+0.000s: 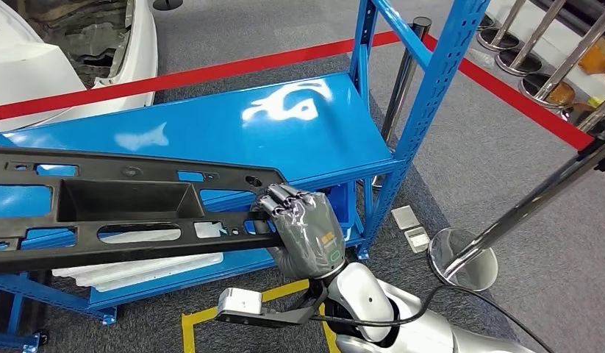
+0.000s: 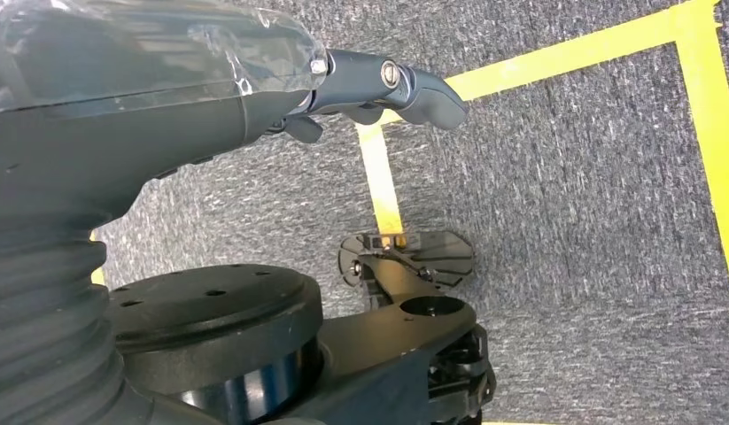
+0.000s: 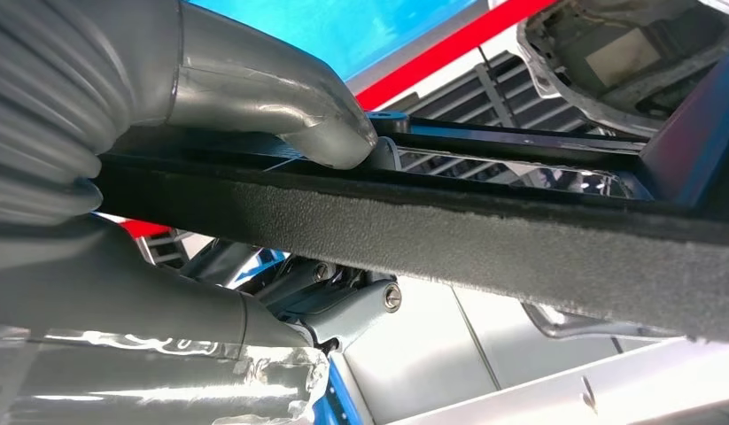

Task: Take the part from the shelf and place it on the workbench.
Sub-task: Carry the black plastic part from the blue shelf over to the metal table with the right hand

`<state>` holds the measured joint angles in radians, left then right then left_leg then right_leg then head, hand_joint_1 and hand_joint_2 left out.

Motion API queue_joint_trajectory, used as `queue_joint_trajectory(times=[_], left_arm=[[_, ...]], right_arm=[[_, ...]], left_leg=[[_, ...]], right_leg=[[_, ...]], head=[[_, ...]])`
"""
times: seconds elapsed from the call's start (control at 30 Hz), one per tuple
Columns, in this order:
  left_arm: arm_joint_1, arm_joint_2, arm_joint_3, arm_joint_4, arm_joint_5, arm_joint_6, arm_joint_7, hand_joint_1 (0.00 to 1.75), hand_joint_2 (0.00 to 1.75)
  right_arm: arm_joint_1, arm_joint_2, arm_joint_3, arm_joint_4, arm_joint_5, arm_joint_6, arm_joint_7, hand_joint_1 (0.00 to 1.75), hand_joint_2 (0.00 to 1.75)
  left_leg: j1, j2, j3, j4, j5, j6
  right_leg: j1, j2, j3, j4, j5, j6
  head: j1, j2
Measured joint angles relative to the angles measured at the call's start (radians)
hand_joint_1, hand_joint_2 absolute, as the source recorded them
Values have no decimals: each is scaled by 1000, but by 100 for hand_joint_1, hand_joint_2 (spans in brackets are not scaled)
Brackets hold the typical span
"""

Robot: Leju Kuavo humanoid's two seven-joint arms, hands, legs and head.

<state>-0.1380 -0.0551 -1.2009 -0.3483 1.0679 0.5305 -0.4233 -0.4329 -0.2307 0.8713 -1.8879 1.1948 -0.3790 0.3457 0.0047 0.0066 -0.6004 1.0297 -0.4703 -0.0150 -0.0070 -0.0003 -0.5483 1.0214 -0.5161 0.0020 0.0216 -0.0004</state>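
A long black plastic part [image 1: 123,198] with several cut-outs stretches from the left edge of the head view across the front of the blue shelf [image 1: 284,140], just above its glossy deck. My right hand [image 1: 306,232] grips the part's right end, fingers curled over the top edge. In the right wrist view the thumb [image 3: 281,106] presses on one side of the part's rough black edge [image 3: 431,230] and the darker fingers wrap the other side. My left hand [image 2: 254,80] hangs over grey carpet with its fingers stretched out and nothing in them.
A white panel [image 1: 137,261] lies on the shelf's lower deck. Blue uprights [image 1: 431,95] stand at the shelf's right end. Chrome barrier posts with round bases [image 1: 461,257] stand to the right. A red barrier belt hangs above the floor behind, and yellow tape [image 1: 189,323] lies near my feet. White car bodywork [image 1: 64,51] sits far left.
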Motion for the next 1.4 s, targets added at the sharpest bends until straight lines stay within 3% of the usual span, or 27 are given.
queue_joint_trajectory(times=[0.07,0.13,0.2,0.23,0.33,0.4,0.47,0.53,0.6,0.67,0.7,0.73,0.77,0.83,0.9,1.03,1.1,1.17,1.2,1.23,1.27,1.33,1.4], left_arm=[[0,0,0,0,0,1,-1,0,175],[1,0,0,0,1,1,-1,0,175],[1,0,0,0,1,1,-1,0,175],[2,0,0,0,2,1,-2,0,175],[1,0,0,0,2,2,-4,0,175],[0,0,0,0,2,2,-5,0,175],[1,0,0,0,2,2,-6,0,175],[1,0,0,0,2,2,-7,0,175],[-1,0,0,0,2,2,-8,0,175],[-1,0,0,0,2,2,-8,0,175],[-1,0,0,0,2,2,-9,0,175],[0,0,0,0,2,2,-9,0,175],[-1,0,0,0,2,2,-10,0,175],[-1,0,0,0,1,2,-11,0,175],[-3,0,0,0,1,2,-11,0,175],[-6,0,0,0,0,-1,-11,0,175],[-7,0,0,0,1,-1,-11,0,175],[-6,0,0,0,2,-1,-11,0,175],[-6,0,0,0,2,-1,-11,0,175],[-6,0,0,0,2,-1,-11,0,175],[-6,0,0,0,2,-1,-11,0,175],[-7,0,0,0,2,-1,-11,0,175],[-7,0,0,0,2,-1,-11,0,175]], right_arm=[[-1,1,0,0,0,0,0,175,175],[-1,2,0,0,0,1,0,175,175],[-1,2,0,0,0,3,0,175,175],[-1,2,0,0,0,4,0,175,175],[-2,3,0,0,0,6,0,175,175],[-2,4,0,0,-2,6,-1,175,175],[-3,4,0,0,-7,6,-3,175,175],[-3,4,0,0,-11,6,-5,175,175],[-4,4,0,0,-12,6,-5,175,175],[-3,4,0,0,-13,6,-5,175,175],[-3,4,0,0,-13,6,-5,175,175],[-3,4,0,0,-13,6,-5,175,175],[-3,4,0,0,-13,6,-5,175,175],[-4,4,0,0,-13,6,-5,175,175],[-5,4,0,0,-13,6,-5,175,175],[-5,4,0,0,-13,6,-5,175,175],[-5,5,0,0,-13,6,-5,175,175],[-5,5,0,0,-13,6,-4,175,175],[-5,5,0,0,-13,6,-4,175,175],[-4,5,0,0,-13,6,-4,175,175],[-4,5,0,0,-13,6,-4,175,175],[-4,5,0,0,-13,6,-5,175,175],[-5,5,0,0,-13,6,-5,175,175]], left_leg=[[2,-2,-19,49,-43,-11],[5,-3,-64,168,-117,-19],[7,-2,-91,262,-155,-24],[8,-2,-82,261,-148,-24],[10,-5,25,81,-65,-20],[8,-8,58,0,-44,-13],[6,-9,53,-9,-42,-3],[9,-6,48,-14,-33,12],[11,-2,41,-20,-23,27],[9,-1,30,-19,-16,34],[8,0,25,-18,-12,34],[7,0,20,-17,-9,34],[7,0,16,-16,-7,33],[7,0,13,-13,-4,30],[4,0,5,-6,0,21],[3,-1,-10,4,1,-4],[5,-2,-32,66,-50,-16],[7,-3,-77,192,-125,-26],[8,-2,-93,246,-148,-29],[8,-2,-94,268,-152,-31],[8,-2,-76,251,-138,-31],[10,-3,-1,126,-82,-27],[8,-4,52,19,-51,-18]], right_leg=[[-5,-4,-5,-7,11,-14],[-5,-7,-14,-7,18,-22],[-5,-8,-23,-5,23,-24],[-5,-8,-27,-4,25,-23],[-3,-7,-32,4,28,-19],[0,-6,-41,10,32,-8],[1,-6,-48,10,39,5],[-2,-5,-55,24,25,15],[-4,-3,-85,102,-34,23],[-5,-2,-132,227,-104,29],[-6,-2,-146,273,-122,30],[-6,-2,-143,286,-120,31],[-6,-2,-122,263,-103,30],[-6,-2,-41,126,-42,23],[-2,-1,9,21,-13,16],[-1,1,4,-3,-3,-2],[-6,-3,-2,-8,8,-15],[-5,-6,-11,-7,15,-22],[-4,-7,-16,-6,17,-23],[-4,-8,-21,-4,20,-23],[-4,-7,-25,-2,22,-22],[-5,-7,-31,3,24,-20],[-2,-6,-38,12,26,-13]], head=[[-7,0],[-18,0],[-24,0],[-25,0],[-30,0],[-31,0],[-31,0],[-30,0],[-23,0],[-15,0],[-14,0],[-12,0],[-12,0],[-10,0],[-8,0],[-10,0],[-18,0],[-27,0],[-29,0],[-30,0],[-32,0],[-34,0],[-34,0]])
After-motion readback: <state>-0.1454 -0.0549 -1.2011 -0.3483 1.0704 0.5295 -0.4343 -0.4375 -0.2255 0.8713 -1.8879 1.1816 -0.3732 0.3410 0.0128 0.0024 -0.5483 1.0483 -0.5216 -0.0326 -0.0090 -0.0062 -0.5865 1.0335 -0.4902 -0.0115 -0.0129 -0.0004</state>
